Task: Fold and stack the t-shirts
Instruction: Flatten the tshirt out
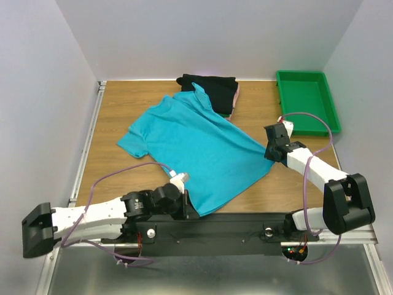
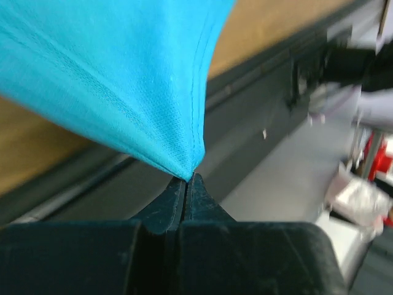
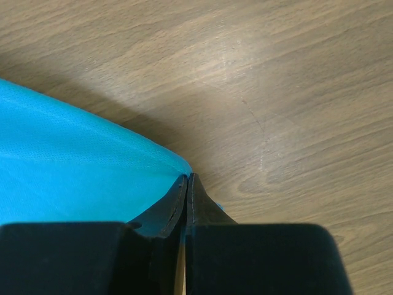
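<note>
- Teal shirt (image 1: 196,150) lay spread open across the middle of the table (image 1: 123,107), on a diagonal: collar toward the far edge, hem toward the near right.
- Its collar end overlapped the near edge of a folded black shirt (image 1: 212,86), which sat at the centre of the table's far edge.
- A strip of pink shirt (image 1: 236,97) showed at the right side of the black one, apparently underneath it. The overhead view was too coarse to make out any other layer in that pile.
- One short sleeve pointed left. The cloth was mostly flat, with a few shallow creases.
- Left gripper (image 1: 189,208) was at the near hem corner, by the table's front edge.
- In the left wrist view, its fingers (image 2: 169,209) were pressed together with the corner of the teal cloth pinched at their tips. The cloth fanned up and away, with the dark rail (image 2: 258,92) behind it.
- Right gripper (image 1: 271,149) was at the right hem corner.
- In the right wrist view, its fingers (image 3: 206,209) were likewise closed on the tip of the cloth, with bare wood beside them.
- The hem ran in a fairly straight line between the two grippers.
- Green tray (image 1: 307,101) stood at the far-right corner, apart from the teal shirt and the pile.
</note>
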{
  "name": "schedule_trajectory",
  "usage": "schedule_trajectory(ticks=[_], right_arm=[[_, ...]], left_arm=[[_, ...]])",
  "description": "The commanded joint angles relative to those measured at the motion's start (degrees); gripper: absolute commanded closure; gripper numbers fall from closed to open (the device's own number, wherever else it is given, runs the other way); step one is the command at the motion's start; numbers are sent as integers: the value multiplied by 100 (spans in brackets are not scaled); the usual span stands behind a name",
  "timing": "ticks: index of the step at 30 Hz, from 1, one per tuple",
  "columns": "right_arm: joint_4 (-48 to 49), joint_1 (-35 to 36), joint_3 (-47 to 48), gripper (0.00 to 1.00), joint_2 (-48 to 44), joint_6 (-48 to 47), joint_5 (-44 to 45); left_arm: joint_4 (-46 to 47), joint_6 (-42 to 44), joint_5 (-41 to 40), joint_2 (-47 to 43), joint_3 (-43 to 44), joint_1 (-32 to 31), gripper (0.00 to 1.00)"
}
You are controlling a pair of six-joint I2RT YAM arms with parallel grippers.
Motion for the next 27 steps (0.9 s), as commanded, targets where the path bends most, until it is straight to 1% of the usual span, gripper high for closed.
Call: schedule_trajectory(ticks=[1, 3, 5, 6, 7, 8, 9, 10, 11, 12, 14, 15, 16, 17, 18, 19, 20, 21, 22, 23, 24, 25, 26, 27], right_arm=[[141, -133, 210, 96, -33, 90, 332], [97, -195, 385, 96, 89, 46, 446], [88, -265, 518, 95, 221, 19, 490], [71, -335, 571, 94, 283, 2, 508], [53, -370, 702, 94, 379, -25, 482], [36, -379, 773, 93, 537, -42, 499], [9, -406, 826, 90, 634, -42, 560], [-26, -415, 896, 89, 713, -68, 561], [-43, -449, 1010, 88, 871, -86, 604], [-131, -476, 1098, 87, 933, -78, 700], [-228, -529, 1300, 84, 1056, -60, 806], [-333, -564, 1362, 75, 1135, -43, 876], [-386, -573, 1423, 62, 1153, -42, 929], [-456, -573, 1502, 42, 1154, -34, 947], [-578, -573, 1581, 19, 1084, 19, 852], [-614, -582, 1599, 0, 996, 45, 703], [-632, -573, 1600, 0, 891, 63, 492], [-667, -573, 1591, 0, 733, 63, 229], [-659, -564, 1495, 0, 392, 46, -374], [-650, -529, 1433, 0, 163, 141, -649], [-633, -503, 1276, 0, -31, 203, -1009], [-598, -442, 1170, 0, -468, 230, -1178], [-562, -363, 1038, 0, -664, 274, -1328], [-510, -153, 915, 0, -848, 413, -1494]], left_arm=[[784, -529, -202, 265, 276, -1025, 100], [898, -529, -255, 668, 512, -1334, 100], [1126, -389, -185, 1003, 698, -1546, 91], [1188, -362, -219, 1352, 907, -1643, 84], [1215, -275, -237, 1539, 1040, -1722, 73], [1233, -92, -229, 1723, 1172, -1819, 50], [1233, 32, -159, 2082, 1469, -1846, 41], [1224, 129, -115, 2251, 1620, -1898, 39], [1224, 234, -71, 2400, 1769, -1934, 28], [1189, 470, -1, 2646, 2058, -1969, 10], [1067, 674, 26, 2770, 2323, -1978, 2], [753, 849, -121, 2780, 2585, -1987, 1], [593, 920, -262, 2745, 2719, -1978, 2], [304, 921, -472, 2684, 2842, -1978, 2], [-212, 921, -1084, 2492, 3061, -1969, 2], [-487, 947, -1412, 2368, 3150, -1934, 2], [-812, 756, -1789, 2219, 3229, -1873, 2], [-1459, 563, -2559, 1878, 3265, -1803, 2], [-1726, 395, -2906, 1683, 3248, -1506, 2], [-2173, 54, -3170, 1481, 3213, -1286, 2], [-2282, -19, -3503, 1070, 3116, -962, 2], [-2274, 33, -3611, 857, 3028, -384, 2], [-2178, 138, -3699, 646, 2914, -56, 2], [-2029, 130, -3935, 253, 2818, 217, 2]])
